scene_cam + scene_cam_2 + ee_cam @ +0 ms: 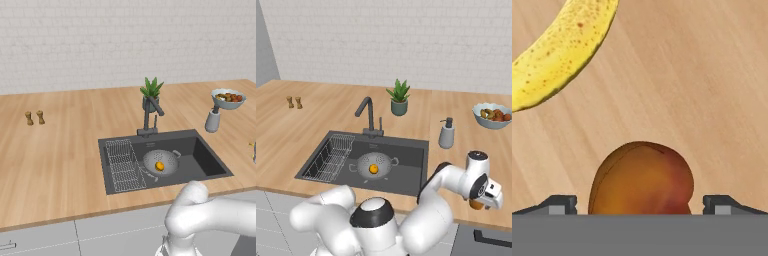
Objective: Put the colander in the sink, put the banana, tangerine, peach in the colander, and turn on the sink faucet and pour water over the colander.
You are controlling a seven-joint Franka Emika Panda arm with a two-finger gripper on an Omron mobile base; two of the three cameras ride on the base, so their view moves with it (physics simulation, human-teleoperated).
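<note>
In the left base view, the colander (160, 163) sat mid-frame in the sink (210, 162), holding the tangerine (159, 166). In the right base view, the gripper (476, 204) hung at lower right over the peach (475, 204). In the hand view, wide-spread fingers (559, 204) flanked the peach (641, 179) at bottom centre, the banana (559, 52) upper left; closing came next, I judged.

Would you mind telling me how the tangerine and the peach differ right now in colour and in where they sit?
The tangerine is bright yellow-orange; the peach is darker, reddish-orange shading to brown. The tangerine lies inside the colander in the sink; the peach rests on the wooden counter near the banana. The open gripper straddles the peach, not the tangerine. Both are round fruits.
</note>
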